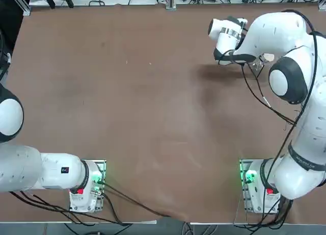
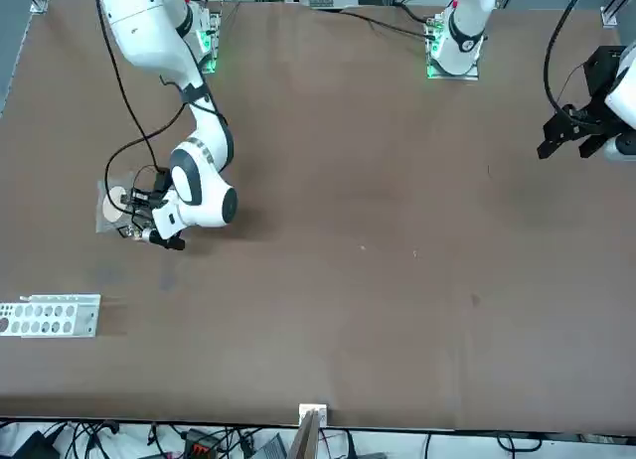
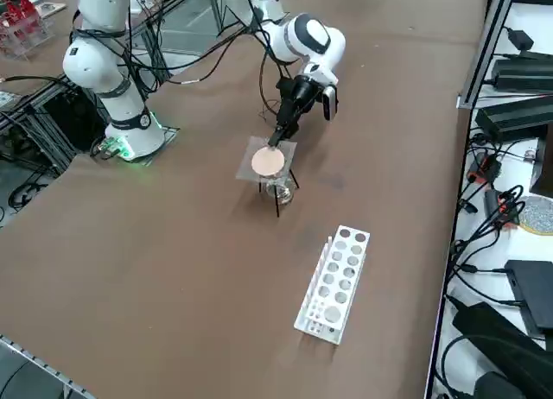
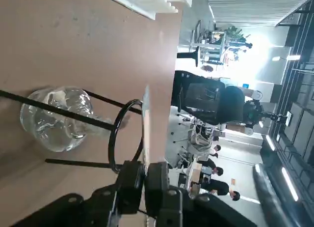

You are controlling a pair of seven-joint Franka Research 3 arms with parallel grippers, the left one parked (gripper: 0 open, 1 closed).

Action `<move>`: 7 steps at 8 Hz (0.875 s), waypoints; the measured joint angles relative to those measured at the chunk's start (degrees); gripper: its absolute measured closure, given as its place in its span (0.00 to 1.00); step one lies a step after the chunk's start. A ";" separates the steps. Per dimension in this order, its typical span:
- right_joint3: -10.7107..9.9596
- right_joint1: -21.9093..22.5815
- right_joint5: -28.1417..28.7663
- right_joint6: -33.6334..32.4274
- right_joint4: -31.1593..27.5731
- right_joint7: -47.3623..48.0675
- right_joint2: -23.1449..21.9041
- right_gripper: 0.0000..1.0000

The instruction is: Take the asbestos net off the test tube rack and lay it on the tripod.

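The asbestos net (image 3: 268, 161), grey mesh with a cream disc, lies flat over the ring of the dark wire tripod (image 3: 278, 199). I cannot tell whether it rests on the ring. My right gripper (image 3: 278, 142) is shut on the net's near edge. In the wrist view the gripper (image 4: 143, 169) pinches the net (image 4: 145, 120) seen edge-on, right beside the tripod ring (image 4: 114, 138). From the front, the net (image 2: 111, 206) shows beside the gripper (image 2: 129, 223). The white test tube rack (image 3: 337, 282) stands apart with its top plate bare. In the top view the arm hides the gripper.
A small clear glass vessel (image 4: 56, 120) sits on the table beneath the tripod, between its legs. The rack (image 2: 50, 316) lies close to the table's right edge. Cables and boxes (image 3: 518, 114) line the floor beyond that edge.
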 joint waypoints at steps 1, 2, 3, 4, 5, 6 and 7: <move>-0.01 0.00 -0.01 0.00 0.00 0.00 0.37 0.88; -0.01 0.00 -0.02 0.00 0.01 0.00 0.72 0.87; -0.01 0.00 -0.02 0.00 0.01 0.01 0.86 0.85; -0.02 0.00 -0.02 0.00 0.02 0.01 0.86 0.81; -0.02 0.00 -0.02 -0.01 0.03 0.01 0.86 0.75; -0.02 0.04 -0.03 -0.07 0.15 0.00 0.86 0.59; -0.02 0.09 -0.03 -0.07 0.42 -0.03 0.86 0.42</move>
